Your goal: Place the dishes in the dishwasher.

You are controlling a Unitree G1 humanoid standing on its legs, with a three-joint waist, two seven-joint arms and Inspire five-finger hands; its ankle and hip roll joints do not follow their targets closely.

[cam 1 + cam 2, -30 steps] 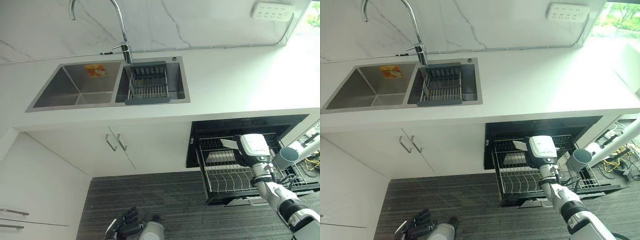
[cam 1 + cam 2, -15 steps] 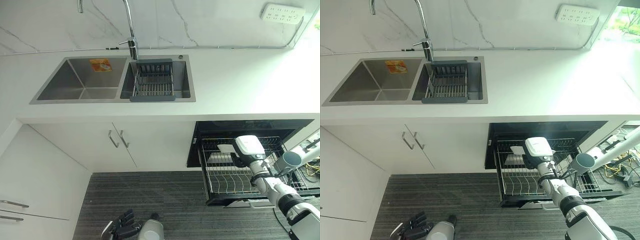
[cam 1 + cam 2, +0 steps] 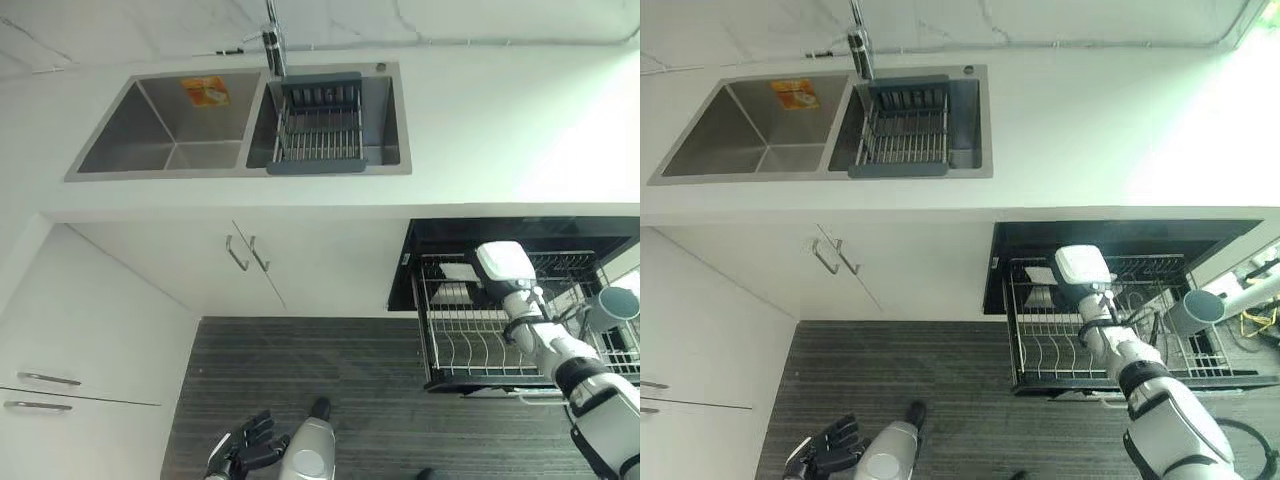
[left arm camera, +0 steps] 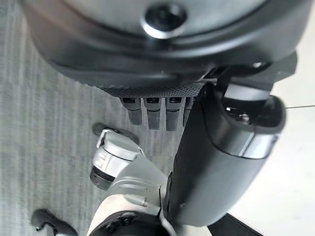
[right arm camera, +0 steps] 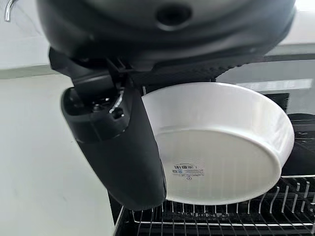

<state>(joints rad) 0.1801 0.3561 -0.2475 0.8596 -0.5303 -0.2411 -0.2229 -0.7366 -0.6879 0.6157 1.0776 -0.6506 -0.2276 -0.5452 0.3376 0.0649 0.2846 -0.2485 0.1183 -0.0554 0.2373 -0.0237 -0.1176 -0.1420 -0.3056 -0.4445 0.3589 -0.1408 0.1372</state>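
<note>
White dish (image 5: 221,142) pinched on edge in right hand (image 5: 118,147) above pulled-out dishwasher rack (image 3: 480,340), left hand (image 3: 240,458) low by floor, fingers loosely curled, empty; likely to strike or skid off tines if released tilted.

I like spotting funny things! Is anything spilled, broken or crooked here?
Nothing stands out. The right hand holds a whole white dish above the pulled-out dishwasher rack. The drainer basket sits straight in the sink. The left hand hangs low over the floor.
</note>
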